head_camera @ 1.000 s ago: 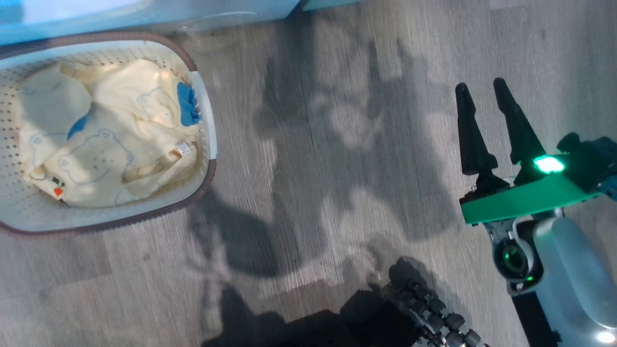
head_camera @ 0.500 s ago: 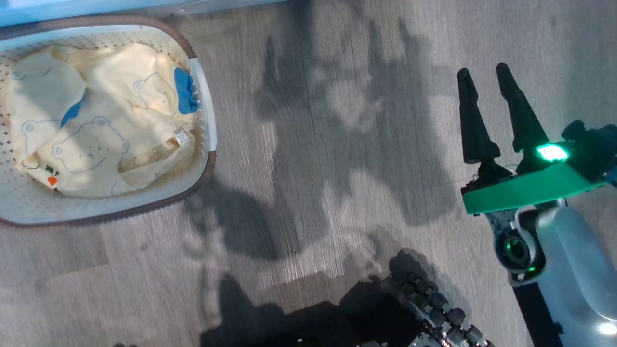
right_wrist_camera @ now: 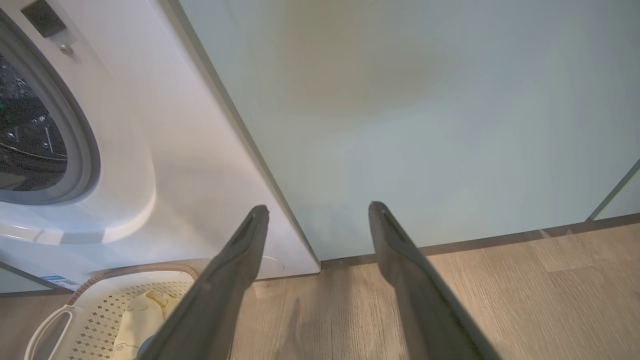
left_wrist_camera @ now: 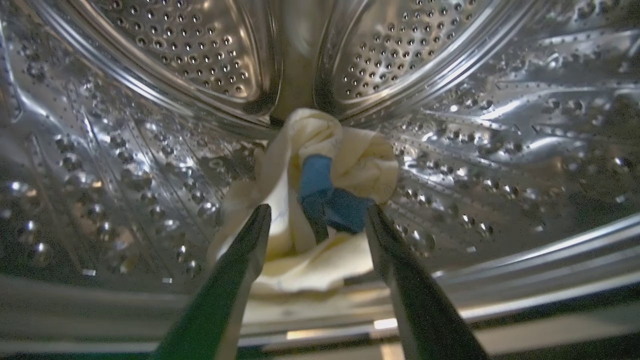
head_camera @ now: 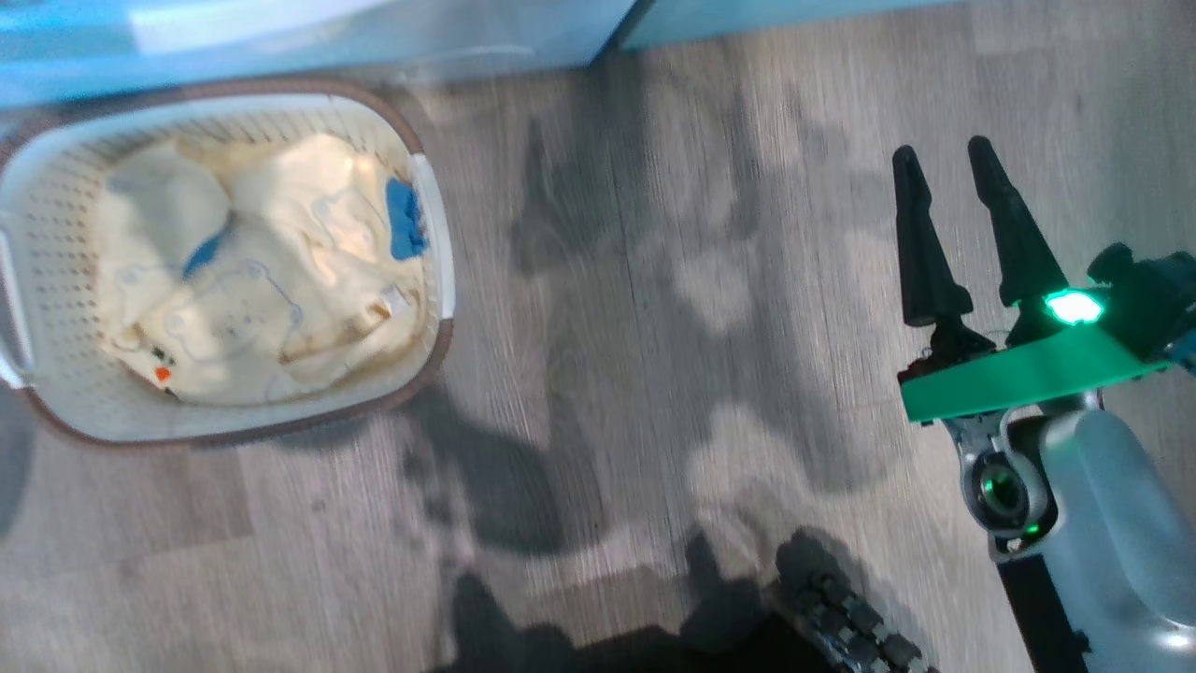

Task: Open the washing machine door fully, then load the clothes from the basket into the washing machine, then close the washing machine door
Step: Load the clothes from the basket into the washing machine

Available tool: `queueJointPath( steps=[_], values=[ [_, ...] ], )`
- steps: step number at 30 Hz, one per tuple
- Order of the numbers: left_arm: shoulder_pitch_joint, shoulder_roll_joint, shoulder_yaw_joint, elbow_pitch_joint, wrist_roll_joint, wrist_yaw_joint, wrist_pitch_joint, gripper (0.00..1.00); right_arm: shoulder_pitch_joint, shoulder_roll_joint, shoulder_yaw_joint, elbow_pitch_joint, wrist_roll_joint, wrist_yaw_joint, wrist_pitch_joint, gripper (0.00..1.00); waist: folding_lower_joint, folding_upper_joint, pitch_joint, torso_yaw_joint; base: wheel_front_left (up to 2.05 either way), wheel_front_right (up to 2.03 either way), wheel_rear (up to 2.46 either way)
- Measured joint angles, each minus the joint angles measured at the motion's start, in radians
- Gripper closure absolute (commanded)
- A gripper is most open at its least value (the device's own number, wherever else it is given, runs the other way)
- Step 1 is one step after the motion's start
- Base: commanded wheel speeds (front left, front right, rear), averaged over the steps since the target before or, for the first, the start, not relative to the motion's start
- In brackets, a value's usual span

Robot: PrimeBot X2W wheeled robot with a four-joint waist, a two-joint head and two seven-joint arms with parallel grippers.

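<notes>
While most of the clothes [head_camera: 252,280] lie heaped in the basket [head_camera: 56,280] just in front of the washing machine [right_wrist_camera: 165,125], one yellow piece with blue trim [left_wrist_camera: 345,150] sits bunched inside the steel drum [left_wrist_camera: 125,150]. My left claw [left_wrist_camera: 316,212] is spread wide, a finger on either side of it. My right claw [head_camera: 941,150] hangs open and empty over the wood floor [head_camera: 654,374].

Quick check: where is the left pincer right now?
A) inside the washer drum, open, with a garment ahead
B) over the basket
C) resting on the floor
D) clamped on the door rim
A: the left wrist view shows the left pincer open inside the perforated steel drum, with a yellow garment with blue trim lying just beyond its fingertips.
</notes>
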Motion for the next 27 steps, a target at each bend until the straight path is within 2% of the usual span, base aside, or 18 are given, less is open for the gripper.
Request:
queueJointPath(
  steps=[4, 12, 20, 23, 27],
  values=[
    [0.111, -0.006, -0.007, -0.016, -0.027, -0.004, -0.040, 0.00, 0.034, 0.000, -0.004, 0.008, 0.000, 0.000, 0.000, 0.00, -0.0001, 0.0000, -0.056, 0.011, 0.00, 0.00, 0.00],
    [0.395, -0.041, -0.060, -0.148, -0.099, -0.005, -0.126, 0.00, 0.146, 0.000, -0.053, 0.035, -0.044, 0.000, 0.000, 0.00, -0.0002, 0.0001, -0.213, 0.055, 0.00, 0.00, 0.00],
    [0.609, -0.042, -0.059, -0.245, -0.138, -0.005, -0.200, 0.00, 0.241, -0.009, -0.088, 0.041, -0.049, 0.000, 0.000, 0.00, -0.0002, 0.0001, -0.365, 0.097, 0.00, 0.00, 0.00],
    [0.674, -0.035, -0.023, -0.294, -0.130, 0.006, -0.203, 0.00, 0.270, -0.018, -0.095, 0.041, -0.049, 0.000, 0.000, 0.00, -0.0002, 0.0001, -0.415, 0.114, 0.00, 0.00, 0.00],
    [0.787, -0.008, 0.123, -0.458, -0.055, 0.056, -0.206, 0.00, 0.301, -0.036, -0.115, 0.040, -0.049, 0.000, 0.000, 0.00, -0.0002, 0.0001, -0.476, 0.150, 0.00, 0.00, 0.00]
  ],
)
